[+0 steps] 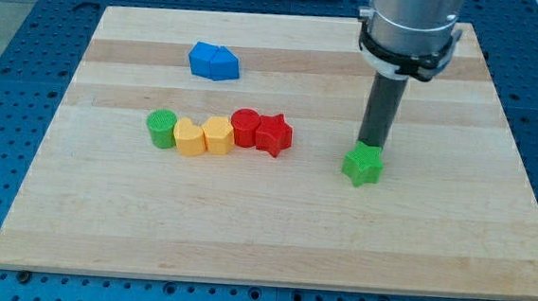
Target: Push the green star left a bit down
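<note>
**Q.** Which step is shown, and where is the task's block?

**A.** Approach and contact. The green star [363, 165] lies alone on the wooden board [272, 236], towards the view's right and well apart from the row of blocks at centre: green cylinder [161, 128], two yellow blocks [189, 137] [218, 134], red cylinder [245, 127] and red star [274, 133]. Two blue blocks [213, 62], their shapes unclear, sit near the view's top left.

**Q.** Where does my tip stand?

**A.** My tip [374, 145] stands at the star's upper edge, on the side towards the view's top and slightly right. It appears to touch the star, or to be just beside it; the view does not settle which.

**Q.** What does the arm hold?

**A.** Nothing. The arm ends in a plain rod with no jaws to part or close, so it can only press against a block's side.

**Q.** What does the next move call for?

**A.** Judged from this position, a stroke towards the view's left and a little towards its bottom. The tip looks better placed for pushing downward than leftward, so shifting it further round to the star's right side may be needed first. The star's points could let it rotate or slip off the rod.
</note>
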Action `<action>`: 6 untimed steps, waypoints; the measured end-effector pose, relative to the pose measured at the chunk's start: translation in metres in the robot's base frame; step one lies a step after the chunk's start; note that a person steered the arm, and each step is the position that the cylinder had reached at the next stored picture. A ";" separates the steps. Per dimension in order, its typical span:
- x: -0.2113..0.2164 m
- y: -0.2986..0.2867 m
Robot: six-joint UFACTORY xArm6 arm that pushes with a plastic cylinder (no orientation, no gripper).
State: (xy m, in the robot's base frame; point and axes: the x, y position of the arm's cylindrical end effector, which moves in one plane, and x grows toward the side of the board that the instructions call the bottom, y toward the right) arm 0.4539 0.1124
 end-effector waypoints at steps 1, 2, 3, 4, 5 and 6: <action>-0.001 0.047; 0.001 0.101; 0.018 0.063; 0.021 0.003; 0.027 -0.038; 0.032 -0.032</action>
